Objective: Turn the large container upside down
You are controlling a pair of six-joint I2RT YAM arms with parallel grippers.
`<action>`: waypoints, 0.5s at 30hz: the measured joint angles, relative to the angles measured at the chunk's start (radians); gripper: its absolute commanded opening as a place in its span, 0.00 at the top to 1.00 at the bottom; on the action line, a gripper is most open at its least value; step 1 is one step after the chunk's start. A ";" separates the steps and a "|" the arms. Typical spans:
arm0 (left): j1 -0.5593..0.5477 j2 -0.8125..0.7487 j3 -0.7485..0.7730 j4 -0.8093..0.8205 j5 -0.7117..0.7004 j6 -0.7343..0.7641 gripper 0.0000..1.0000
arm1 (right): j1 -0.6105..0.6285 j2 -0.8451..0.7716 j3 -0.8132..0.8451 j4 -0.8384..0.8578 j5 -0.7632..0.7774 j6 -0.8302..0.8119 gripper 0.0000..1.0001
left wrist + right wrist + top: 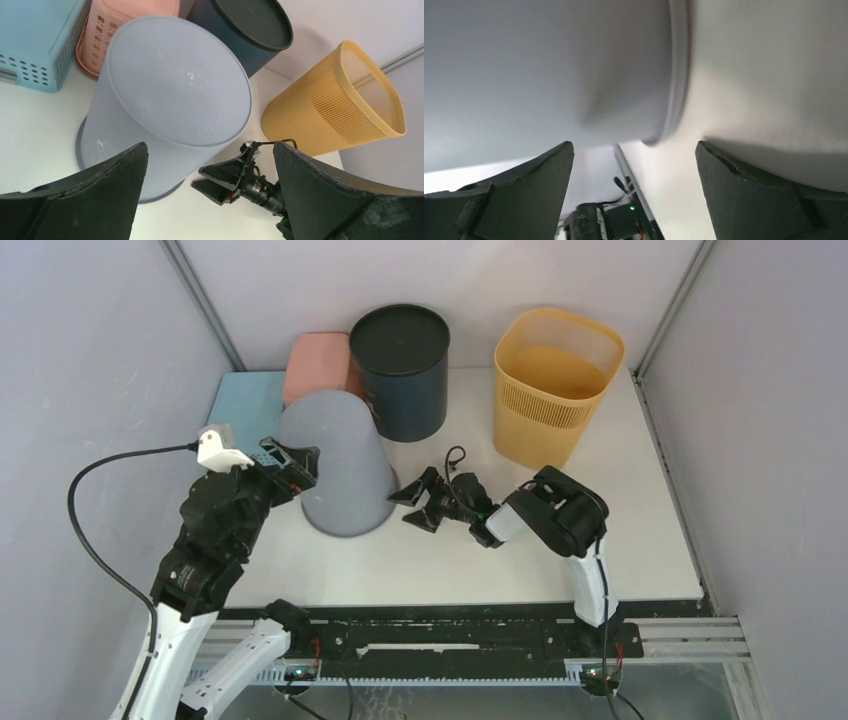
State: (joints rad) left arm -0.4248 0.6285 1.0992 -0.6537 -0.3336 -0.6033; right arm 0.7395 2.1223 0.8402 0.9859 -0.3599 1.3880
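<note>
— White tabletop (620, 540) seen from above: what crowds it?
— Large grey plastic container (340, 465) at centre-left, closed base up and rim down. Behind it are a dark navy cylindrical bin (400, 370), a pink basket (315, 360) and a pale blue perforated crate (245, 395). A ribbed yellow wastebasket (555, 385) stands at upper right.
— Grippers?
— Left gripper (290, 465) is by its left wall, right gripper (412, 508) just beside its lower right rim.
— Wrist views?
— Left: fingers spread, container at upper middle. Right: grey wall fills the upper left, fingers apart, nothing pinched.
</note>
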 measured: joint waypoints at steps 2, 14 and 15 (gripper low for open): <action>0.001 0.008 -0.010 0.005 0.001 0.000 0.00 | -0.001 -0.055 -0.027 -0.082 0.029 -0.040 0.00; 0.017 0.068 -0.073 0.053 0.035 -0.002 0.00 | -0.085 -0.612 -0.107 -0.719 0.152 -0.502 0.05; 0.017 0.070 -0.073 0.057 0.039 -0.002 0.00 | -0.095 -0.671 -0.052 -0.829 0.159 -0.577 0.05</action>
State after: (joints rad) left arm -0.4076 0.6987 1.0264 -0.5968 -0.2951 -0.6052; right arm 0.6441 1.4513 0.7883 0.1566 -0.2005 0.8112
